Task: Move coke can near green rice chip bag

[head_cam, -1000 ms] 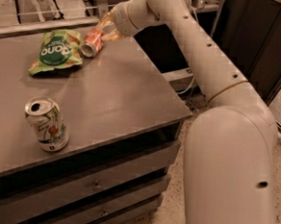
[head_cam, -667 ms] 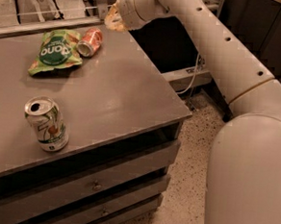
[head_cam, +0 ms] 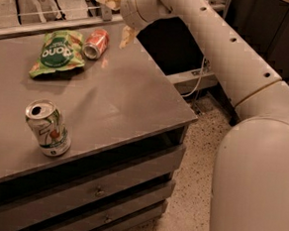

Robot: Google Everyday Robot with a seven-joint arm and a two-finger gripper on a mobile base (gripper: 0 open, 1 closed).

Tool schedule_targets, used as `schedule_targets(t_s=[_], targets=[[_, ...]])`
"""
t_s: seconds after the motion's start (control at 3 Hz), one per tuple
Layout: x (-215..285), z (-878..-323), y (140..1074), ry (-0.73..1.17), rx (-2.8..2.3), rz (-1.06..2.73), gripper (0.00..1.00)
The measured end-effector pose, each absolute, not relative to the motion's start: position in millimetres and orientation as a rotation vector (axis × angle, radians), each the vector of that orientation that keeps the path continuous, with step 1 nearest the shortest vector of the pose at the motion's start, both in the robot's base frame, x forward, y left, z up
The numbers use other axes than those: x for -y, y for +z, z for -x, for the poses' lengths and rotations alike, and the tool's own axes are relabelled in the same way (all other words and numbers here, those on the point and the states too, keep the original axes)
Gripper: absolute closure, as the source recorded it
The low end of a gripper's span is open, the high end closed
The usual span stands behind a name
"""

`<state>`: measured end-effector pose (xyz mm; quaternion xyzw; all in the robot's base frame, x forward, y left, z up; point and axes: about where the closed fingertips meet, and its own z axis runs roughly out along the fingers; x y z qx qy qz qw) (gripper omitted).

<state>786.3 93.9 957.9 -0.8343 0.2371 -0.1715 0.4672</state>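
The red coke can (head_cam: 96,43) lies on its side at the far end of the grey desk (head_cam: 130,101), its silver open end facing the near-left. It sits just beside the right edge of the green chip bag (head_cam: 57,54), which lies flat and crinkled with white lettering on its dark round patch. Whether the two touch I cannot tell.

The end effector (head_cam: 112,20) hangs above the desk's far right corner, up and to the right of the coke can and clear of it. Its two yellowish fingers (head_cam: 126,35) are spread apart with nothing between them - one points left, the other down. The white arm (head_cam: 213,48) runs back from it to the bulky body at the lower right.

Near the desk's front left edge stands a white-and-green can (head_cam: 48,128) - upright, opened, well apart from the other two things. Drawers (head_cam: 105,184) fill the desk's front.
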Motion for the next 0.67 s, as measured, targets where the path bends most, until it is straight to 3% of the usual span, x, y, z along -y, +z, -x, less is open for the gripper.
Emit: schedule_targets(t_s=[0.33, 0.67], targets=[[-96.8, -786.2, 955.2, -0.415, -0.580, 2.050, 0.00], [-96.9, -786.2, 955.1, -0.415, -0.580, 2.050, 0.00]])
